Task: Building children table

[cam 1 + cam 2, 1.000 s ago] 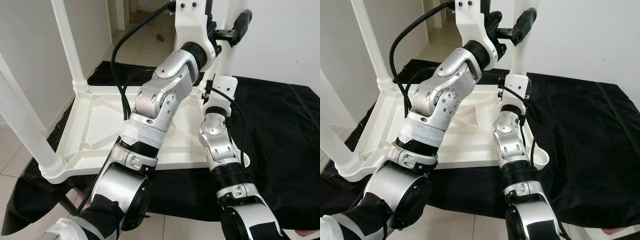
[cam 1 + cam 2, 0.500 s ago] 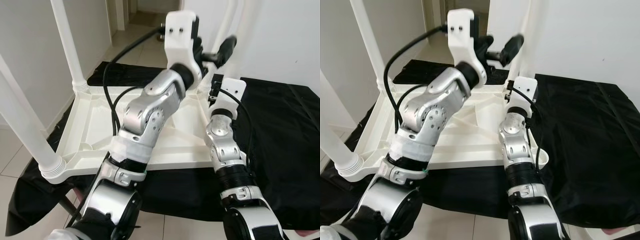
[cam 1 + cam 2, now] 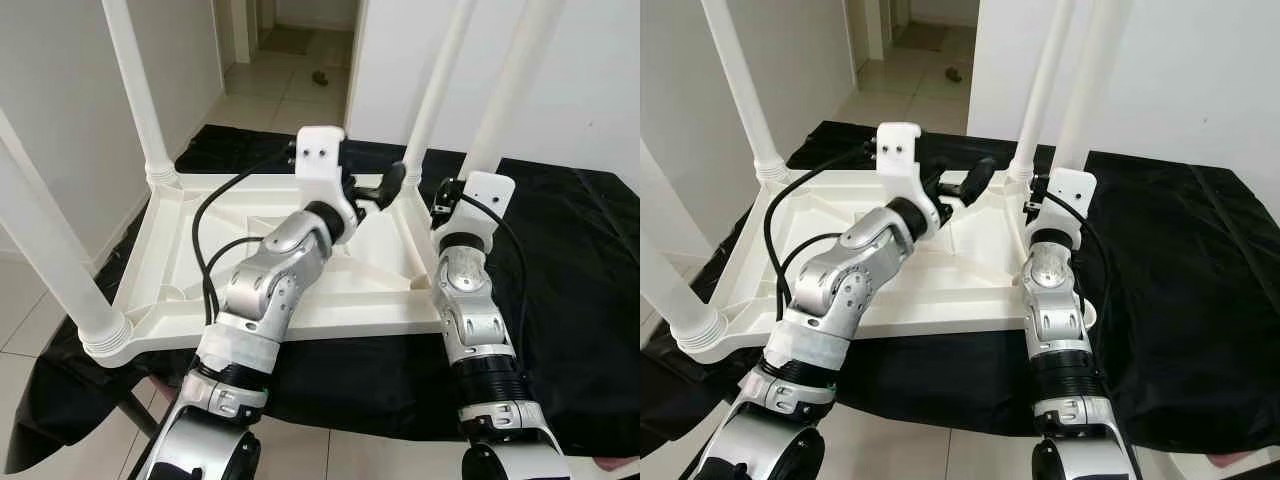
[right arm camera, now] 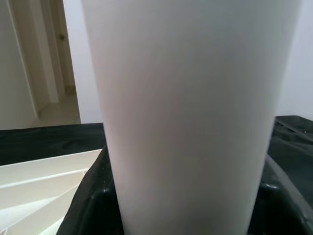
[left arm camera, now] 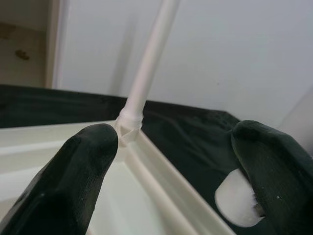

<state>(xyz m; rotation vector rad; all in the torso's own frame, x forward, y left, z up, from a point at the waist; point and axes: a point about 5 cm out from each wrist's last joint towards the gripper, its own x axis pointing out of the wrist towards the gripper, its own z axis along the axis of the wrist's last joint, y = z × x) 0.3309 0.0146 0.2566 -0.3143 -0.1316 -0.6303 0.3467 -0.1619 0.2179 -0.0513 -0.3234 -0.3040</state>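
Note:
A white plastic table (image 3: 180, 262) lies upside down on a black cloth, with its legs pointing up. My right gripper (image 3: 447, 193) is shut on the lower part of the near right leg (image 3: 512, 88); in the right wrist view that leg (image 4: 190, 107) sits between the black fingers (image 4: 95, 198). My left gripper (image 3: 380, 190) hovers open well above the table's underside, near the far right corner. Through its fingers (image 5: 83, 166) in the left wrist view I see the far right leg (image 5: 149, 63) standing in its socket. Nothing is between them.
The black cloth (image 3: 585, 265) spreads out to the right of the table. Two more legs stand on the left, one far (image 3: 133, 90) and one near (image 3: 45, 240). White walls close in left and right; a doorway with tiled floor (image 3: 290, 80) opens behind.
My left arm has swung down from high beside the right legs to a height still well above the table's underside. The right gripper has stayed on its leg, shifting slightly to the right.

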